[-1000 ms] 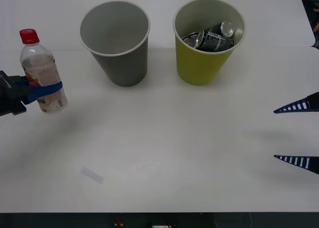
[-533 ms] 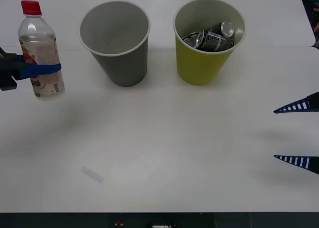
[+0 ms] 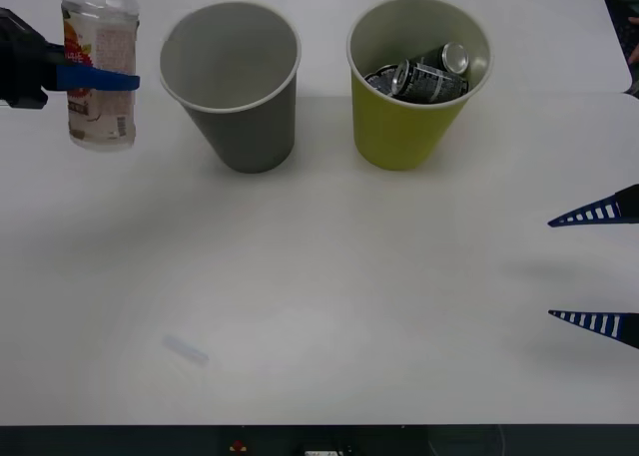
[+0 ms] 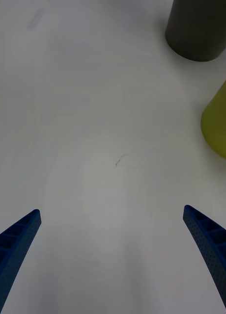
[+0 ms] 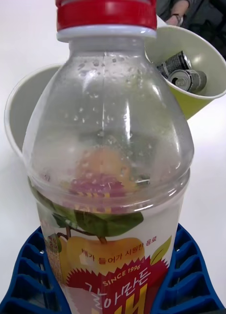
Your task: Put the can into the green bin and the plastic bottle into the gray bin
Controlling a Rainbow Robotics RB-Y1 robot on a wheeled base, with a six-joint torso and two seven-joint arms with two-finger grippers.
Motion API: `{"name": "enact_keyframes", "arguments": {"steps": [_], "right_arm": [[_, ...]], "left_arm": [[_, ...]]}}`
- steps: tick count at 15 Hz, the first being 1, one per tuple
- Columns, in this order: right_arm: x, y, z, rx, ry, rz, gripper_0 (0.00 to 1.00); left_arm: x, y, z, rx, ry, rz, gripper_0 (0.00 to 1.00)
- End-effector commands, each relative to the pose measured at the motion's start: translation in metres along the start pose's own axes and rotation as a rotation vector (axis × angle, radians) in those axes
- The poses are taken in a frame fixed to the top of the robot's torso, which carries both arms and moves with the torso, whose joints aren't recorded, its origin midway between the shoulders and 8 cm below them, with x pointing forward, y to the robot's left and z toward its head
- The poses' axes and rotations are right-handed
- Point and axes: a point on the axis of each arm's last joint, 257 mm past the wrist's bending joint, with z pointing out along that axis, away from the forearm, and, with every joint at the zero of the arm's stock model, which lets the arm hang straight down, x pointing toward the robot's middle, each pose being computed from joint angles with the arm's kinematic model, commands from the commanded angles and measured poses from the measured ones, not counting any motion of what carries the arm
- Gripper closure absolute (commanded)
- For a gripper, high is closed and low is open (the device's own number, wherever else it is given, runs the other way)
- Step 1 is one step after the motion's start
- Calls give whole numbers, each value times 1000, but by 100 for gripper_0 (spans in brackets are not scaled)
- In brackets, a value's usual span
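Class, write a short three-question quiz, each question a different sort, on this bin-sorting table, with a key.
1. True or false: the gray tapered bin already holds cans.
2. Which pincer grips the clear red-capped plastic bottle: A left, B right?
3. Fill in: the dark cans lie inside the ____ bin.

Key: 1 false; 2 A; 3 yellow-green.

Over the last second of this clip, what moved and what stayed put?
The left gripper, shut on the plastic bottle, has carried it upright up and away from the robot, slightly rightward, to the left of the gray bin; nothing was released. The gray bin, the green bin with its cans, and the open right gripper at the table's right stayed as they were.
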Motion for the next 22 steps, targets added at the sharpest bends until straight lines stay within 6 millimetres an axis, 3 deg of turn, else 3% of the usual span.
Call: {"name": "enact_keyframes", "arguments": {"steps": [1,4,12,16,20,21,22], "right_arm": [[0,0,0,0,0,0,0],[0,0,0,0,0,0,0],[0,0,0,0,0,0,0],[0,0,0,0,0,0,0],[0,0,0,0,0,0,0],[0,0,0,0,0,0,0],[0,0,0,0,0,0,0]], "left_arm": [[-20,-6,14,-18,20,20,100],[-40,-6,30,-54,52,101,100],[-83,1,92,-37,104,73,100],[-90,5,124,-67,105,63,100],[-92,7,133,-87,101,69,100],[-92,8,133,-90,103,72,92],[-91,9,133,-89,102,91,43]]}}
